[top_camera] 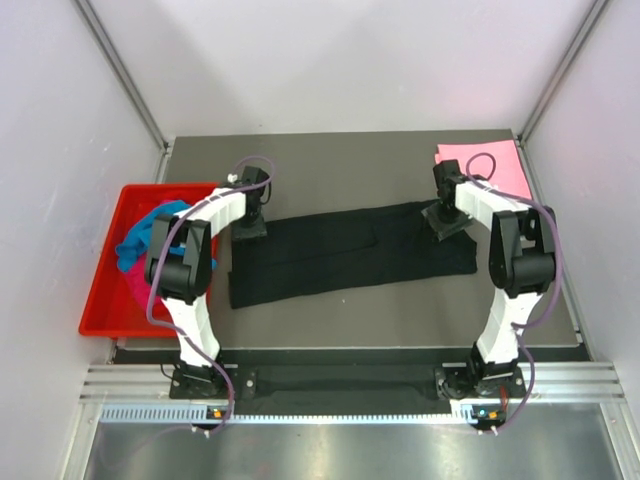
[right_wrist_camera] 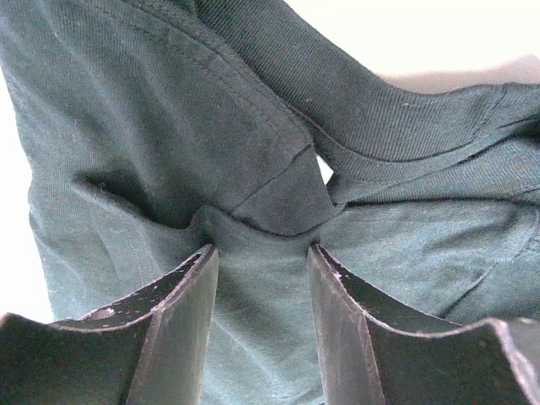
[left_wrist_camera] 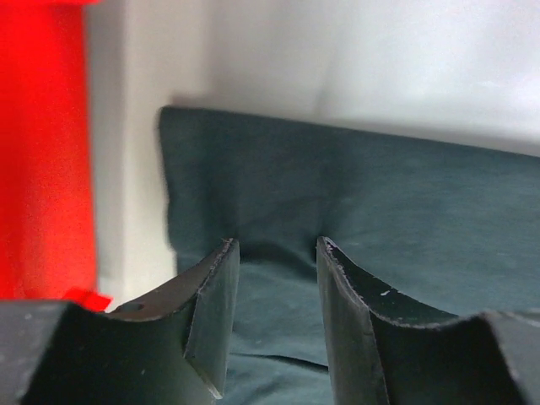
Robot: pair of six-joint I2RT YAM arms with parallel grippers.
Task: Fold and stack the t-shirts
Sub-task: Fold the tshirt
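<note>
Across the worktop (top_camera: pixel 400 320) a black t-shirt (top_camera: pixel 350 250) is spread as a long band. At its ends left fingers (left_wrist_camera: pixel 211 312) and right fingers (right_wrist_camera: pixel 181 312) are set down part-open, cloth between them, unclamped.

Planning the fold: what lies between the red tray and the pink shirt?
The black t-shirt, spread out, with the left gripper at one end and the right gripper at the other; the top view shows it.

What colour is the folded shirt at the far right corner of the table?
Light pink; the folded shirt shows best in the overhead view.
</note>
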